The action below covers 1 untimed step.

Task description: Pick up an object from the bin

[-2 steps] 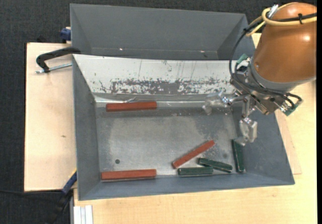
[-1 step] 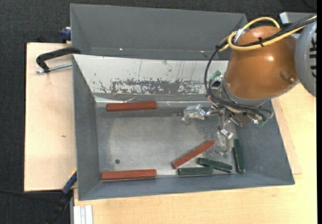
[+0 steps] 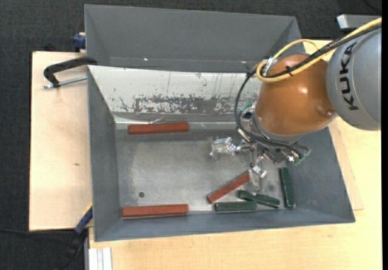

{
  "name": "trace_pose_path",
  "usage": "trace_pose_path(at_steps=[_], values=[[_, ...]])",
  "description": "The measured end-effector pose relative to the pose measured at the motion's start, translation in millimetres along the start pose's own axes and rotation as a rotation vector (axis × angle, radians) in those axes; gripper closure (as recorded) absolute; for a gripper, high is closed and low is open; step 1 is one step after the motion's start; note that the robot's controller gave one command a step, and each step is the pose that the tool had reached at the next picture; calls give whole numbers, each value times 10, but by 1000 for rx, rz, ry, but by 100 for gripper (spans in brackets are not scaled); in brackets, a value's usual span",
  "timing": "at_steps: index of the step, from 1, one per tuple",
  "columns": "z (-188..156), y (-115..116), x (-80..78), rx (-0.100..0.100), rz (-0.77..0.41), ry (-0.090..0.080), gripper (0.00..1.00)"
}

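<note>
Gripper (image 3: 257,173) hangs low over the lower right of the grey metal bin (image 3: 103,141), beneath the arm's rounded orange cover (image 3: 294,96). Its tip comes down just at the upper right end of a slanted red-brown bar (image 3: 228,189). That bar is the nearest thing and, by my judgement, the likeliest pick. Its long axis runs from lower left to upper right in the frame, so its body stretches away from the gripper toward the lower left, with the upper end just at the tip. Whether the gripper is spread or closed cannot be told (the wrist's metal parts crowd the spot), and nothing can be seen held in it. Three dark green pieces crowd that corner: a level green bar (image 3: 235,207) just below the red-brown one, a tilted green bar (image 3: 260,199) at its right end, and an upright green bar (image 3: 286,187) further right. A clean grasp would likely call for shifting toward the lower left along the slanted bar and closing across its short side. An upper-left red-brown bar (image 3: 159,128) and a lower-left red-brown bar (image 3: 154,210) lie well apart.
</note>
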State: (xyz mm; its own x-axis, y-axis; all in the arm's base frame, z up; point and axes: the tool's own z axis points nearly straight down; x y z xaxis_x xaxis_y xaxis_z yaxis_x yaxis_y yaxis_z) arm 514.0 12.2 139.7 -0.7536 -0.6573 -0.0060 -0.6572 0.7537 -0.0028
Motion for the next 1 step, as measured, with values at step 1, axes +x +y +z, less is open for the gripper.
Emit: trace_pose_path(at_steps=[1], values=[[678, -37, 121, -3, -333, 6, 100]])
